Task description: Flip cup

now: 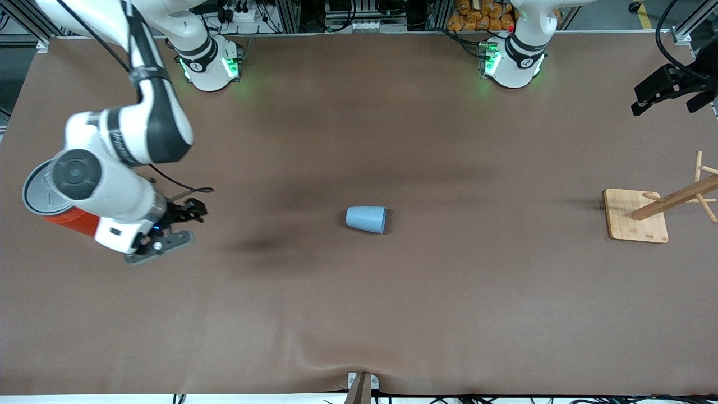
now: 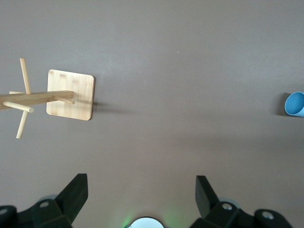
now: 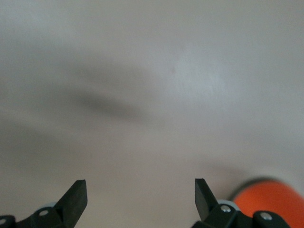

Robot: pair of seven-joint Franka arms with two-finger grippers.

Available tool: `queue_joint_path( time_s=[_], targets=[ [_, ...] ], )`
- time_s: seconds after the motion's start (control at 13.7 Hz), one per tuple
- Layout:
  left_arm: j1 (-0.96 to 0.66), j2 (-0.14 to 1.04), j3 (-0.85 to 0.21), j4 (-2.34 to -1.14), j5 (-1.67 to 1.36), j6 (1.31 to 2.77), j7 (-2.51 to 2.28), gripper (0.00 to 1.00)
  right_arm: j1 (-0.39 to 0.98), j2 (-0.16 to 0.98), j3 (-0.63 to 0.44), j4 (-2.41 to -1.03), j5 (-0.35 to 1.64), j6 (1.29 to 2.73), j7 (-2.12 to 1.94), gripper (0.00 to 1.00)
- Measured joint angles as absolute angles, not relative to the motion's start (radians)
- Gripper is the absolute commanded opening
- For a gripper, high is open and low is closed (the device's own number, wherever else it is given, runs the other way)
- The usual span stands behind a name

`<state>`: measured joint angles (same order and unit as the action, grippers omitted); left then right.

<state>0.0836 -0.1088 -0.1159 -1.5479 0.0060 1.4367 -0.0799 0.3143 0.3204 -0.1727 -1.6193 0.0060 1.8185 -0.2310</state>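
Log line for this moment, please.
cup: on side, mid-table, untouched | right gripper: open, empty | left gripper: open, empty

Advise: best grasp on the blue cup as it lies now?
The cup lies on its side mid-table, open rim toward the left arm's end. Probably best: come straight down and pinch across the tapered wall mid-length, jaws crossing its axis. The right gripper, open over the table beside the orange can, looks closer.

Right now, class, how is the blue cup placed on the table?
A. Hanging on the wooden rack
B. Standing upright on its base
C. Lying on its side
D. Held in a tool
C: the cup lies on its side on the bare table, its open mouth showing in the left wrist view, apart from the rack and both tools.
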Motion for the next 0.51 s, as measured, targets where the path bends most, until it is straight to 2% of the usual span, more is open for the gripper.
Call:
queue_joint_path(
  time_s=[0.37,0.51],
  targets=[
    [0.085,-0.109,-0.115,-1.548,0.006,1.437,-0.08,1.0,0.284,0.21,-0.176,-1.62,0.019,1.722,-0.23,1.0],
    [0.085,-0.109,-0.115,-1.548,0.006,1.437,-0.08,1.0,0.28,0.167,-0.207,-1.617,0.019,1.672,-0.23,1.0]
  ],
)
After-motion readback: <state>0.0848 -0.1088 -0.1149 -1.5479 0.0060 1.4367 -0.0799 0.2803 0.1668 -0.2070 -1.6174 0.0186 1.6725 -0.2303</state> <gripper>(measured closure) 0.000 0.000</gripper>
